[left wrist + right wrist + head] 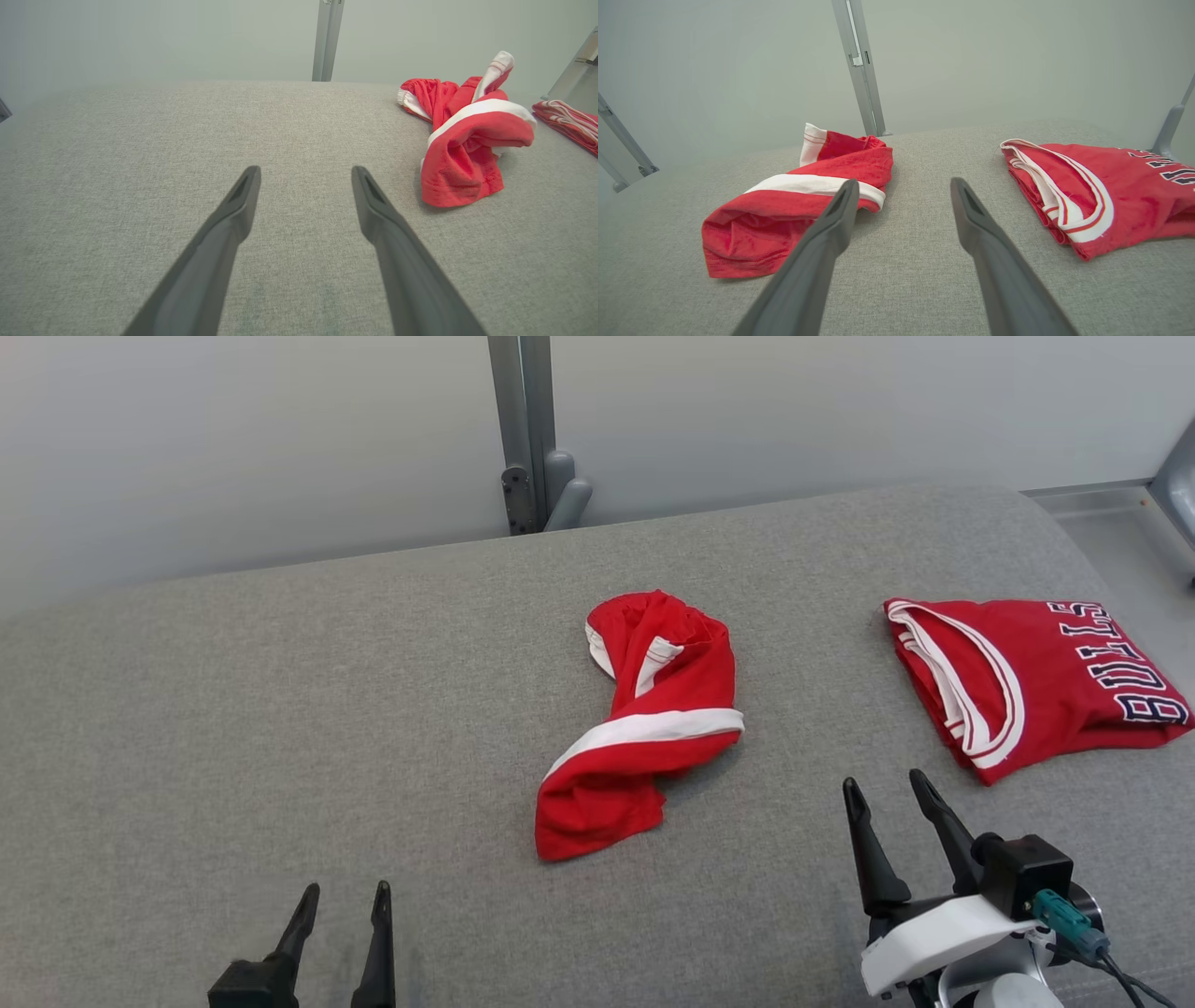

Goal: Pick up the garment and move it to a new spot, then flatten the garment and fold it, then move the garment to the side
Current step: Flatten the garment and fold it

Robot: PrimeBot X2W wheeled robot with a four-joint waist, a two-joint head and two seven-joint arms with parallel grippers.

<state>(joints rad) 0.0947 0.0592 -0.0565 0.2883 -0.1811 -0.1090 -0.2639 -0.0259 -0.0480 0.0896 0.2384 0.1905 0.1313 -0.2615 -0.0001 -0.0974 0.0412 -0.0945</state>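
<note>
Crumpled garment (644, 728) mid grey pad (280, 728), ahead of and between left gripper (345, 889) and right gripper (884, 781), touching neither. Both spread wide, empty. Red, white stripe, twisted, not flat. Folded red jersey (1036, 681) to its right.

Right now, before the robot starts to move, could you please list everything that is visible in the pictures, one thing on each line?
crumpled garment: one, red with a white stripe, middle of the surface
folded jersey: one, red with white trim and dark letters, right side of the surface, apart from the crumpled garment
padded surface: one, grey fabric, under both garments
metal post: one, grey, behind the far edge of the surface, near the middle
wall: one, pale grey, behind the surface
left gripper: one, dark fingers, open and empty, lower left of the head view
right gripper: one, dark fingers, open and empty, lower right, near the folded jersey
</note>
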